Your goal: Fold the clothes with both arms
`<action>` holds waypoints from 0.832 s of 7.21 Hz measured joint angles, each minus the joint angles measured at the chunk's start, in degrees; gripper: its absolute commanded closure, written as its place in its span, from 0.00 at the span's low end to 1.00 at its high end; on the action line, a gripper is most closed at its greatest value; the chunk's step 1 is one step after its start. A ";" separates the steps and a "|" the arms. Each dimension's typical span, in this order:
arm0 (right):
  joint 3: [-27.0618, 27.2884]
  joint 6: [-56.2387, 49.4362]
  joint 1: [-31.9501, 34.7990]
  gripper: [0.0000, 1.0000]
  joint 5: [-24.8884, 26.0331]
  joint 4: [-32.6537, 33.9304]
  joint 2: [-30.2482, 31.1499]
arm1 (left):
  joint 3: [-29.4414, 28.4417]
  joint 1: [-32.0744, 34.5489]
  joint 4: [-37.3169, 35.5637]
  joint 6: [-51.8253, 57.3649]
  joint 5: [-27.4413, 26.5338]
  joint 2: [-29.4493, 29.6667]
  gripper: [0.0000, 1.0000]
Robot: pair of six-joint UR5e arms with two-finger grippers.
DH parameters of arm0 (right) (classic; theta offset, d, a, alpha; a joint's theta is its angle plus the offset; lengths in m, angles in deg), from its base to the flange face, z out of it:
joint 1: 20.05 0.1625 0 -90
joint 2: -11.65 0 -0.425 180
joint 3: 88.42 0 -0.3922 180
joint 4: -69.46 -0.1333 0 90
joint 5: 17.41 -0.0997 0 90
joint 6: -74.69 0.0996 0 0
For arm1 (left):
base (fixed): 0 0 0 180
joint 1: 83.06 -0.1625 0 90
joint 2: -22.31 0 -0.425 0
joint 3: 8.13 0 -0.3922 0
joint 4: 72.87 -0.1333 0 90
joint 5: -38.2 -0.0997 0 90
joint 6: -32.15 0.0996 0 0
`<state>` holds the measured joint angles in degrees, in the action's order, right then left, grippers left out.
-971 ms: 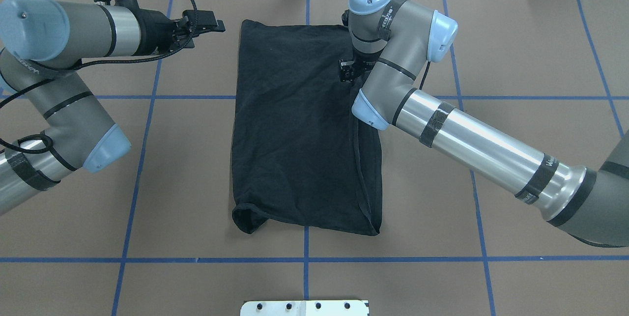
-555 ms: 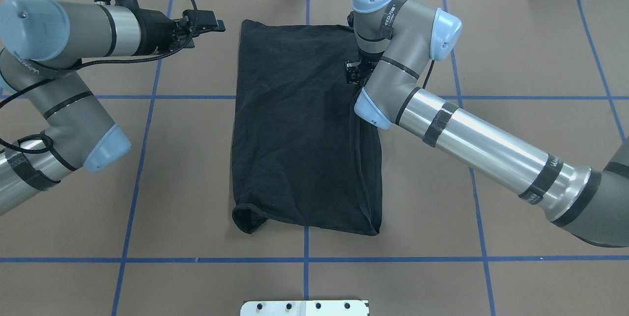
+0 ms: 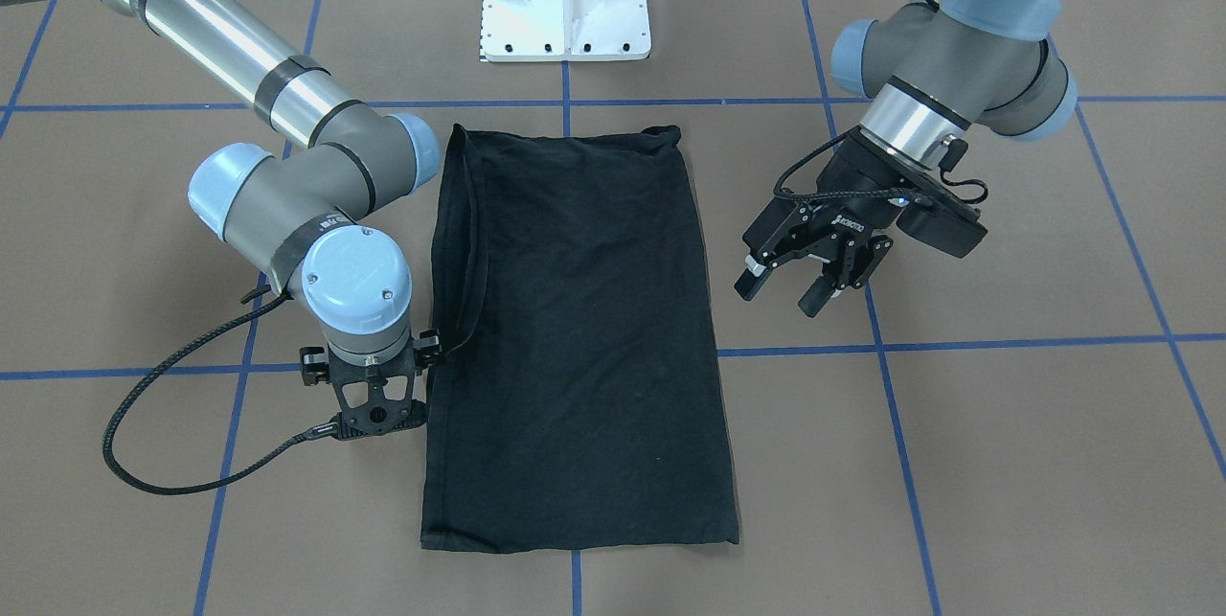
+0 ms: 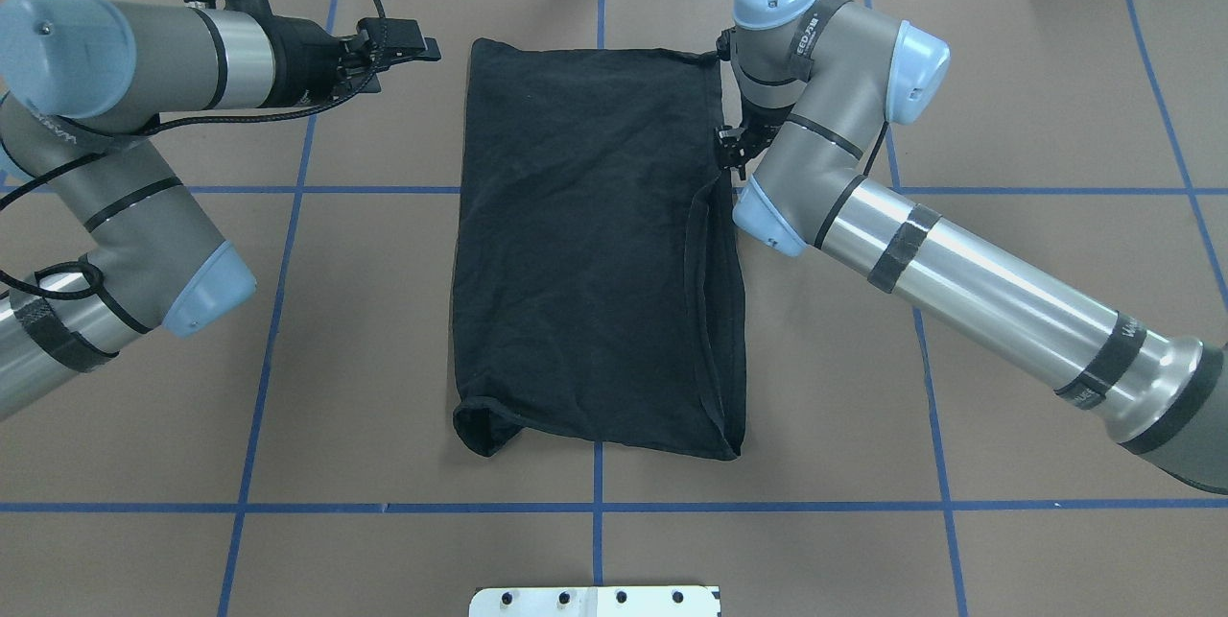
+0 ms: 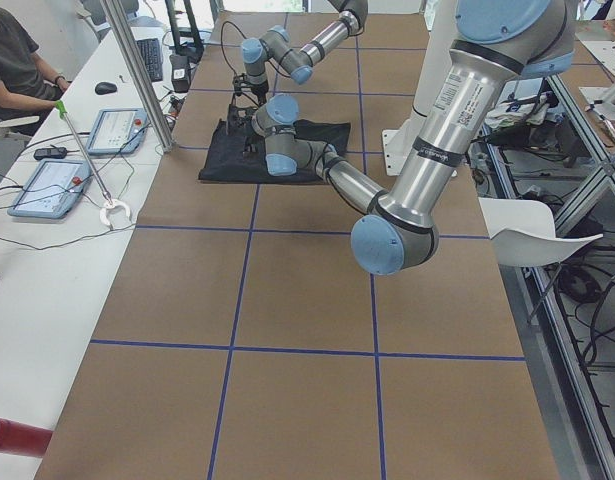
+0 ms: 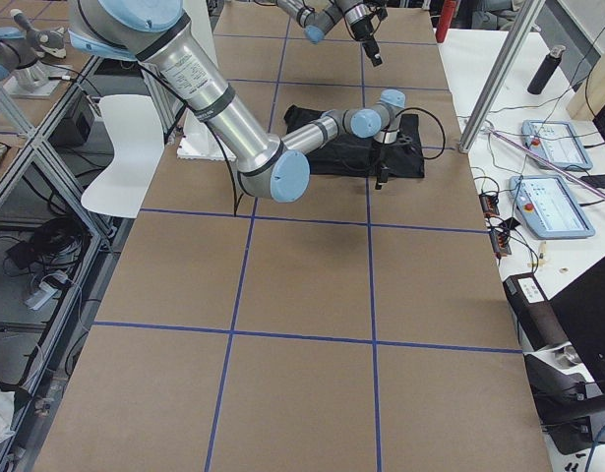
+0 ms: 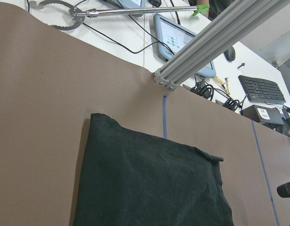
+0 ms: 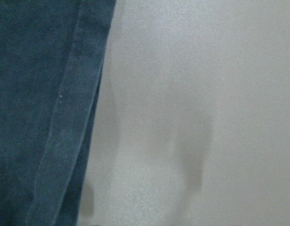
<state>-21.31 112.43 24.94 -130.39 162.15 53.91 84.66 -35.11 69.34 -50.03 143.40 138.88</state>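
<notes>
Left gripper (image 3: 781, 293), jaws spread wide and holding nothing, held above bare tabletop (image 4: 1007, 118) just off the far left corner of the T-shirt (image 4: 585, 243), near the tabletop's far edge. Right gripper (image 6: 379, 175) pointed straight down just beside the shirt's right long hem, toward its far end. Its jaws are spread wide too, with the wrist camera showing hem, bare surface and two soft shadows.

Black T-shirt flat in a long narrow rectangle across the middle of the tabletop, one short end close to the far edge, the other toward the robot's edge, print out of sight.

Judged to be the approach for a crosswise fold. To do it well: bring the right fingers in under the hem rather than down beside it, and catch every layer at the far right corner. Match that with the left at the far left corner, then lift both level and carry them toward the near end, keeping the cloth taut to avoid a skewed crease.
</notes>
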 measured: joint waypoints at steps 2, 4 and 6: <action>3.09 -1.11 0.87 0.05 -1.08 4.62 -0.59 | 0.02 0.01 0.00 0.00 0.00 0.00 0.00; 3.28 -0.22 -0.15 0.05 -2.06 5.06 -2.18 | 0.03 0.01 -0.03 0.00 0.00 -0.03 0.00; 1.05 2.18 -1.89 0.05 -1.94 0.89 -3.01 | 0.09 -0.04 -0.02 -0.06 0.00 0.02 0.00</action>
<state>-20.26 114.61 23.05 -132.33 163.04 50.91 84.74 -35.15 69.32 -50.08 143.41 138.90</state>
